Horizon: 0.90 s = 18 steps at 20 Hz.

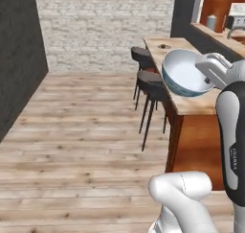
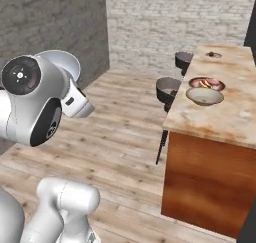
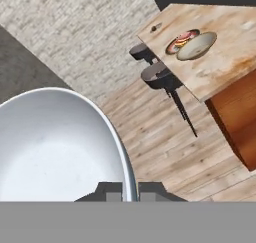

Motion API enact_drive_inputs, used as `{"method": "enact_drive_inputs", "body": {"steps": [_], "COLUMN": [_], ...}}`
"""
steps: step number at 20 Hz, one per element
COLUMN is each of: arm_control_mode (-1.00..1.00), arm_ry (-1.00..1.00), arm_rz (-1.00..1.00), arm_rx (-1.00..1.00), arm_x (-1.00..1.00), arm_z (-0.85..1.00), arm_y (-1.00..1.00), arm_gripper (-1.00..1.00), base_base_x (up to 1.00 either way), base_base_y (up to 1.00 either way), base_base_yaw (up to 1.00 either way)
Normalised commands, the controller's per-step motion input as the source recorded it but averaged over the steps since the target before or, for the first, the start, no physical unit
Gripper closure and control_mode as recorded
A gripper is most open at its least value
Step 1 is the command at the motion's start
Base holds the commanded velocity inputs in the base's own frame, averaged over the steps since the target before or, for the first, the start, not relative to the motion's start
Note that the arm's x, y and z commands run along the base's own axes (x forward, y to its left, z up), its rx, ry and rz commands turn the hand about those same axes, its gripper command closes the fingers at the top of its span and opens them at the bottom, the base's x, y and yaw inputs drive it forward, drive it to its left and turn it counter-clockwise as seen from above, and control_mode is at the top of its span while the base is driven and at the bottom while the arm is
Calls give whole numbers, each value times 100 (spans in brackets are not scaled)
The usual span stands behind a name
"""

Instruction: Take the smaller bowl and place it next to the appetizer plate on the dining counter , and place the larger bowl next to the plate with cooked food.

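The gripper (image 3: 130,191) is clamping its closed fingers on the rim of the smaller bowl (image 1: 185,73), holding it aloft near the dining counter (image 2: 227,112), where the larger bowl (image 2: 204,96) is sitting.

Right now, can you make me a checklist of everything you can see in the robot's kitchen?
Surface: dining counter, beige stone with rust marbling, wood-brown front.
Job's things: smaller bowl held up in the air, white inside; larger bowl on the counter, right beside the plate with cooked food; appetizer plate at the far end.
Clutter: nothing seen.
Grippers: gripper shut on the smaller bowl's rim.
Cables: nothing seen.
Surroundings: two dark stools, wooden floor, brick wall.
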Motion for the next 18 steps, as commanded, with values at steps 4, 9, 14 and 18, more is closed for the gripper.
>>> {"method": "enact_drive_inputs", "body": {"steps": [4,9,14,18], "arm_control_mode": [100,100,100,100], "arm_ry": [0,0,0,0], "arm_rz": [0,0,0,0], "arm_rx": [0,0,0,0], "arm_x": [0,0,0,0], "arm_z": [0,0,0,0], "arm_y": [0,0,0,0], "arm_gripper": [100,100,100,100], "base_base_x": [62,70,99,100], "base_base_y": [100,100,71,59], "base_base_yaw": [-41,-43,-49,-55]}}
